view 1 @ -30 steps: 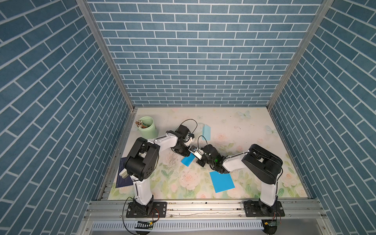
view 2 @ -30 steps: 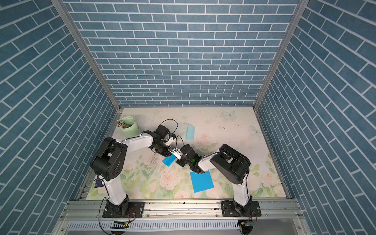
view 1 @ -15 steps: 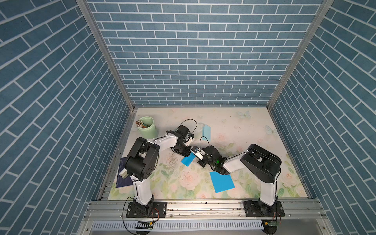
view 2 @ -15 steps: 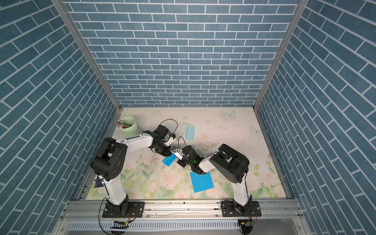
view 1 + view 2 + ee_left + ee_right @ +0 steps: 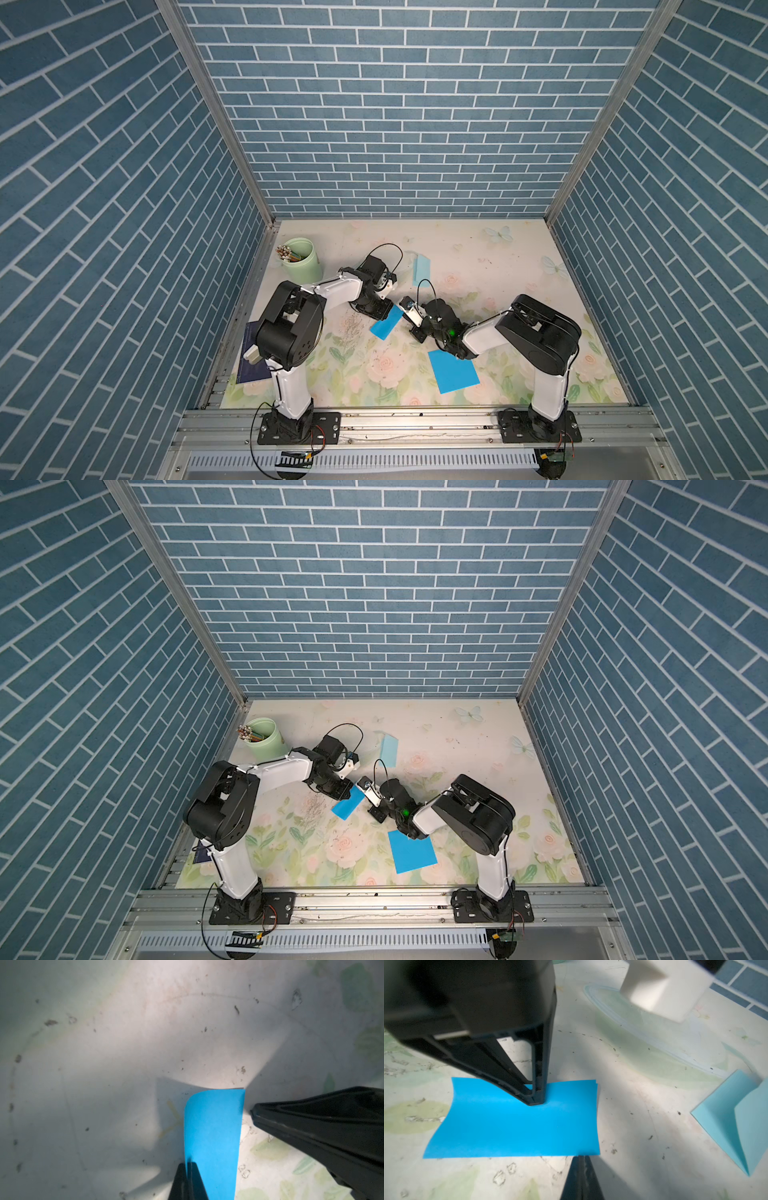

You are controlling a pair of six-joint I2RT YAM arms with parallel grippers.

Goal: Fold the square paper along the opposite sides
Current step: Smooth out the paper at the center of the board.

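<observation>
The bright blue paper (image 5: 386, 328) (image 5: 348, 806) lies on the floral table, folded in half into a rectangle (image 5: 512, 1126) (image 5: 214, 1136). My left gripper (image 5: 384, 313) (image 5: 345, 792) (image 5: 188, 1164) (image 5: 536, 1102) is shut, and its tips press down on the paper at the long edge where the two layers meet. My right gripper (image 5: 404, 320) (image 5: 365, 799) (image 5: 581, 1157) is shut too. Its tip (image 5: 252, 1110) touches the opposite, folded long edge near a corner. The paper's ends curl up slightly.
A flat bright blue square sheet (image 5: 453, 372) (image 5: 411, 852) lies near the right arm. A pale blue folded sheet (image 5: 422, 270) (image 5: 388, 750) (image 5: 737, 1118) lies behind. A green cup of pencils (image 5: 301, 259) (image 5: 264, 739) stands back left. A dark notebook (image 5: 253, 357) lies at the left edge.
The right arm has shifted slightly to the right. Both grippers have stayed shut at the folded paper.
</observation>
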